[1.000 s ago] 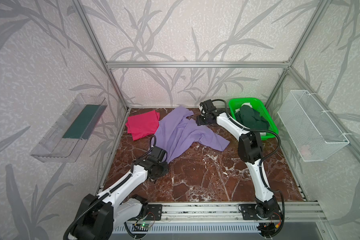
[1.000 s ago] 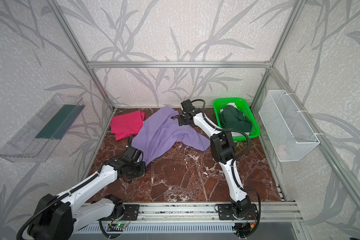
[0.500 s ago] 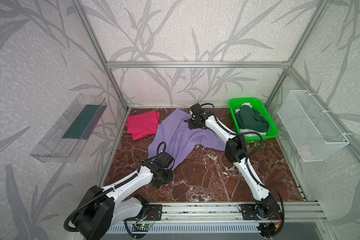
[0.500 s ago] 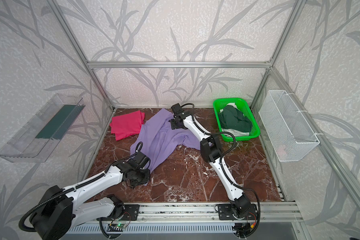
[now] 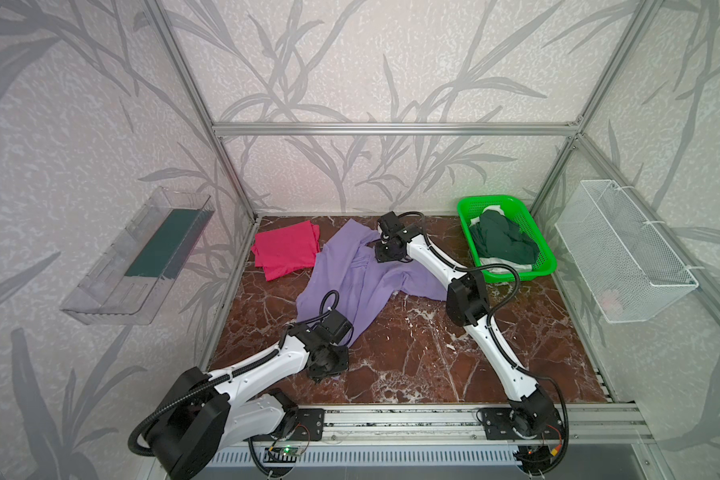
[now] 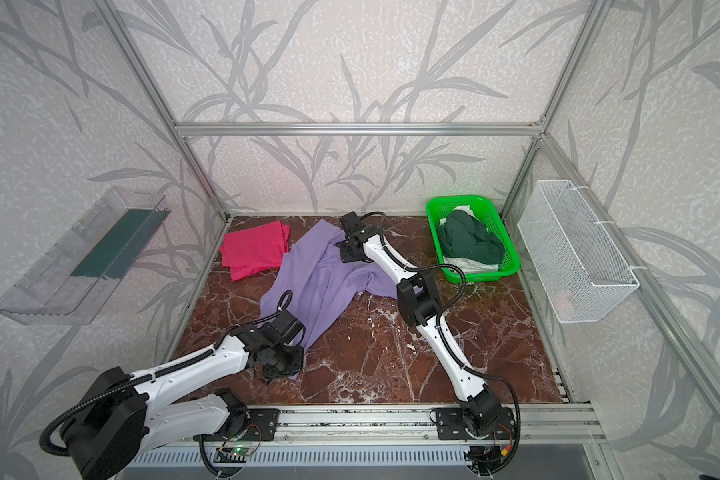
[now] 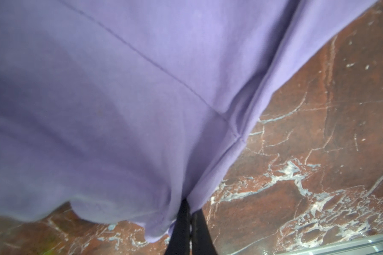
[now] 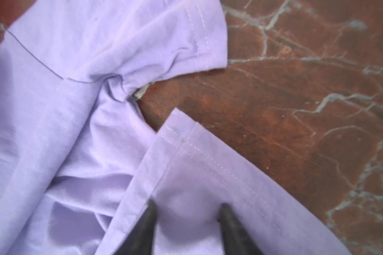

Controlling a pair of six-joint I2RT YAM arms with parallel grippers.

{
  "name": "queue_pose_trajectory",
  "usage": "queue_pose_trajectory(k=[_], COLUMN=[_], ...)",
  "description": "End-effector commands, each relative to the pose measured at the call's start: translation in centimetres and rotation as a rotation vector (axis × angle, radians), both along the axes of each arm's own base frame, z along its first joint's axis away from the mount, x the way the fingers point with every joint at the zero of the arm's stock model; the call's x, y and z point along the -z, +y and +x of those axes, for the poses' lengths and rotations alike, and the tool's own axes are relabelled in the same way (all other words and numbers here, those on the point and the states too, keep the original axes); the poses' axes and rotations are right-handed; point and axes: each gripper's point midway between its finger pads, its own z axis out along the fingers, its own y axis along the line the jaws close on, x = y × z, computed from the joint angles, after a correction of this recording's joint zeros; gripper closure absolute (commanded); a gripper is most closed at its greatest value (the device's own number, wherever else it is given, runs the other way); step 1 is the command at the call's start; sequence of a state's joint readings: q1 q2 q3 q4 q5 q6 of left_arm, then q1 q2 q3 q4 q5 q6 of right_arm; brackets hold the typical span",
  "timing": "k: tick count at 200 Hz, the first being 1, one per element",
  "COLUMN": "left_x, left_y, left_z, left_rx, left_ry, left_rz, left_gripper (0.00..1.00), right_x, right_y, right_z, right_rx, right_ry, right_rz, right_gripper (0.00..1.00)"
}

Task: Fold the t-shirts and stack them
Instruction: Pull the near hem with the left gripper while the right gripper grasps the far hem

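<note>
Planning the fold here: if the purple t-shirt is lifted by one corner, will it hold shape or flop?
Likely floppy: the purple t-shirt lies bunched in soft folds. Probably light, since the left gripper gathers it with one small pinch. Pushed, it would likely wrinkle rather than slide whole, as the twisted sleeve suggests.

My left gripper [image 7: 189,212], pinching the blurred lavender t-shirt [image 7: 119,99], runs off the frame edge. At 2 o'clock in both top views the dark green garment [image 5: 504,243] buries most of the white garment [image 5: 500,264]. At 3 o'clock, a pinkish thing [image 5: 609,297] in the wire basket [image 5: 641,232] is too small to tell.
</note>
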State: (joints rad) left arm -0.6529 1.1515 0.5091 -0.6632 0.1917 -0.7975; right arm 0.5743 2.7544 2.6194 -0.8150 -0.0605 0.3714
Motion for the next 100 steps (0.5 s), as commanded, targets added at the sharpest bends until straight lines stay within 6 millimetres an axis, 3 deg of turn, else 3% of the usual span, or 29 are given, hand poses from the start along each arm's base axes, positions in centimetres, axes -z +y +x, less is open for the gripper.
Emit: queue_pose_trajectory(k=[1, 18, 30, 56, 100], left_x=[0.1, -0.5, -1.2, -2.7, -5.1], left_y=[0.3, 0.0, -0.2, -0.6, -1.8], left_z=[-0.3, 0.6, 1.4, 3.4, 5.3], left_rx=[-0.009, -0.005, 0.001, 0.007, 0.057], left_ry=[0.007, -0.025, -0.055, -0.131, -0.214], left_rz=[0.017, 0.013, 0.013, 0.023, -0.001], left_gripper=[1.00, 1.00, 1.00, 1.00, 0.76], right_x=[1.9, 2.3, 2.3, 1.7, 1.0], right_y=[-0.6, -1.6, -2.5, -5.4, -11.9], right_z=[-0.8, -1.5, -1.9, -3.3, -6.8], right_rx=[0.010, 0.008, 0.009, -0.007, 0.024], right_ry=[0.052, 0.075, 0.087, 0.113, 0.119], right_rz=[-0.039, -0.076, -0.100, -0.183, -0.255], right_gripper=[0.83, 0.88, 1.00, 1.00, 1.00])
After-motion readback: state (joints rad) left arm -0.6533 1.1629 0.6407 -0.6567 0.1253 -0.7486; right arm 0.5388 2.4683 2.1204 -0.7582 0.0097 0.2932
